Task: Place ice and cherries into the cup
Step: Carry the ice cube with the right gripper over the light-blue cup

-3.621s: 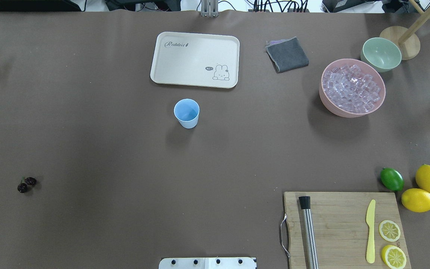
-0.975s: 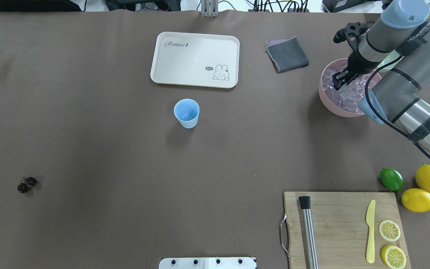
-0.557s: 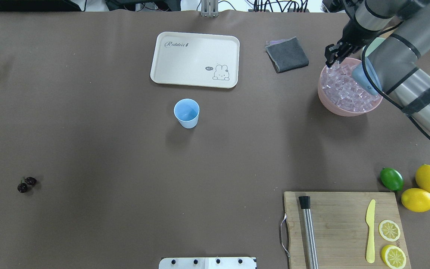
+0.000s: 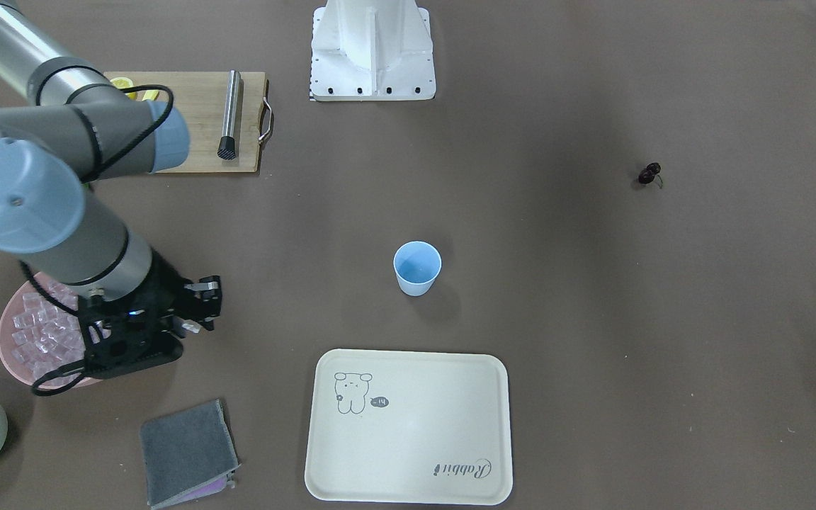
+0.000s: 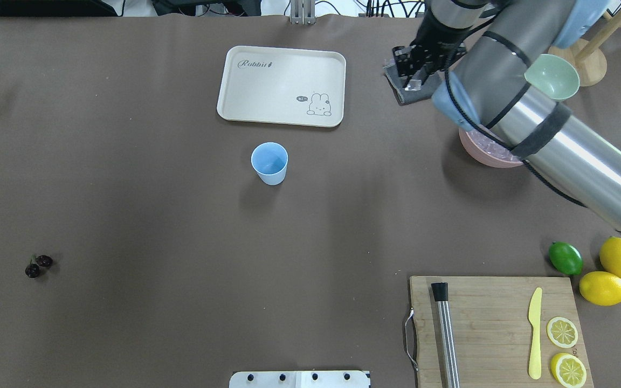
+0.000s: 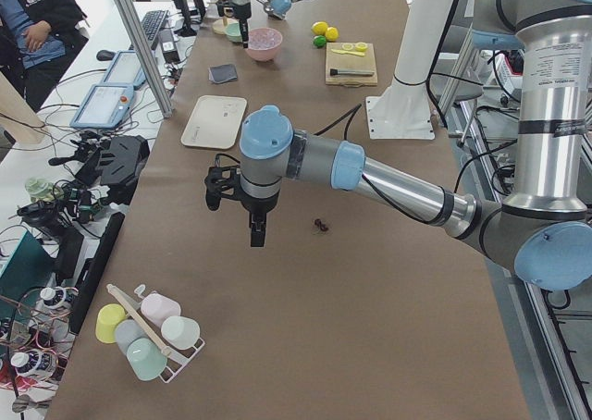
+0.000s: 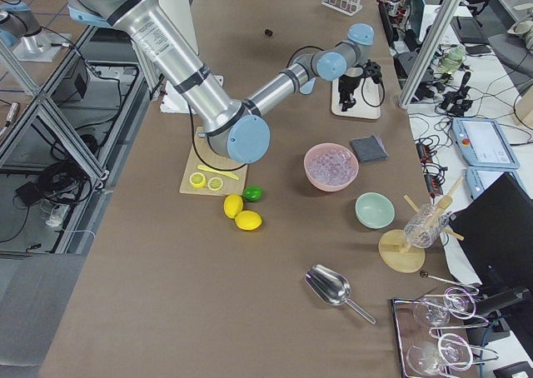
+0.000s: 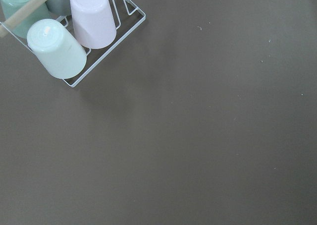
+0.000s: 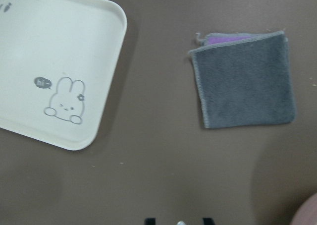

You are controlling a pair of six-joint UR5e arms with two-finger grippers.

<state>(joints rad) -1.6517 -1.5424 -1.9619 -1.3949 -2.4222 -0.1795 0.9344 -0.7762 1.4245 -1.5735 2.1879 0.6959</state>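
The light-blue cup (image 5: 269, 161) (image 4: 416, 265) stands upright mid-table, in front of the tray. My right gripper (image 5: 413, 80) (image 4: 197, 312) hangs above the table just in front of the grey cloth, shut on one clear ice cube (image 5: 412, 84) (image 4: 191, 327), well right of the cup. More ice (image 4: 34, 329) (image 7: 331, 163) fills the pink bowl (image 5: 484, 154), which the right arm mostly hides in the overhead view. The dark cherries (image 5: 38, 265) (image 4: 649, 173) (image 6: 321, 225) lie alone at the near left. My left gripper (image 6: 256, 235) hovers beside them, seen only in the exterior left view, so I cannot tell its state.
A cream tray (image 5: 281, 86) lies behind the cup, with the grey cloth (image 9: 245, 79) to its right. The pale green bowl (image 5: 553, 78) is far right. The cutting board (image 5: 494, 323), a lime (image 5: 565, 258) and lemons are near right. A cup rack (image 8: 74, 31) stands at far left.
The right gripper dipped into the pink bowl, rose past its rim and moved left over the table in front of the grey cloth with an ice cube. Cup and cherries stayed put.
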